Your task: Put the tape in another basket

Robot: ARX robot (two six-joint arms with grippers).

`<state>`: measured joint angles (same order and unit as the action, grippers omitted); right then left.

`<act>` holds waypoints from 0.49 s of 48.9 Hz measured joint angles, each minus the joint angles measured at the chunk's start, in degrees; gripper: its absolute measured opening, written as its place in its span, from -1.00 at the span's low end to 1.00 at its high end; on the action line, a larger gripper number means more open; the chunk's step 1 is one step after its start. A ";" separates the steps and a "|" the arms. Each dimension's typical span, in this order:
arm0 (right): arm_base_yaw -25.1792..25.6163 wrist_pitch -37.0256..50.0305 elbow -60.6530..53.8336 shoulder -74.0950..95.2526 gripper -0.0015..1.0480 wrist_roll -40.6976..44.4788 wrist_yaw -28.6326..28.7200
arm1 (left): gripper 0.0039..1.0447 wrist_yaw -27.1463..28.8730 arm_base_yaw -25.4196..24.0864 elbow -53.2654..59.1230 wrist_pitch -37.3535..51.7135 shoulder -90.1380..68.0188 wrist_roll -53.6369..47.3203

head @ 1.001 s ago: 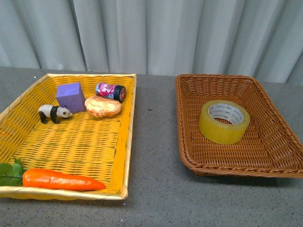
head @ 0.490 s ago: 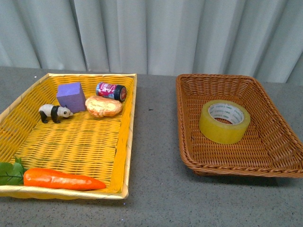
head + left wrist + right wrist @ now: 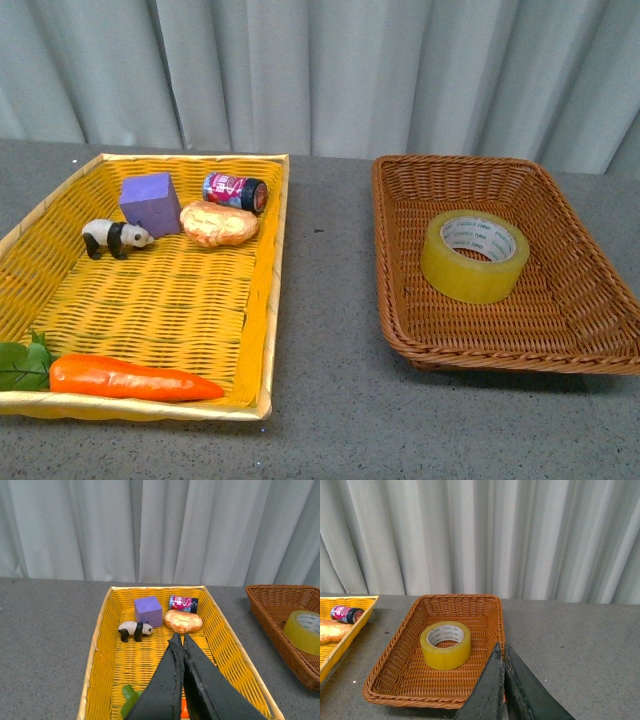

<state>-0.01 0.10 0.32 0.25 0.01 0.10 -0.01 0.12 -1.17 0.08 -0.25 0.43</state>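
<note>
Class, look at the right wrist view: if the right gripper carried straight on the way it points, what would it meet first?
Probably the brown basket: the shut right gripper points over its near rim, toward the basket's right side wall. The tape lies off to one side. Depth is uncertain.

Front view: neither arm visible. Left gripper (image 3: 180,641): dark fingers pressed together, tips meeting, nothing between, raised off surface. Right gripper (image 3: 501,650): fingers likewise closed tip to tip, empty, held aloft.
</note>
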 joint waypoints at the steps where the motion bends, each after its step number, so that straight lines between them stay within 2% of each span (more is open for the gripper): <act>1: -0.02 0.00 0.00 0.00 -0.98 0.00 0.00 | -0.93 0.00 0.00 0.00 0.00 0.00 0.00; 6: 0.00 0.00 0.00 0.00 -0.95 0.07 -0.02 | -0.89 -0.02 0.00 0.00 0.00 0.00 0.02; 20: 0.00 0.00 0.00 0.00 -0.05 0.04 0.00 | 0.05 0.00 0.00 0.00 0.00 0.00 0.00; 24: 0.00 0.00 0.00 0.00 0.33 0.04 0.00 | 0.43 0.00 0.00 0.00 0.00 0.00 0.00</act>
<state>-0.01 0.10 0.32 0.25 0.05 0.10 -0.01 0.12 -1.17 0.08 -0.25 0.43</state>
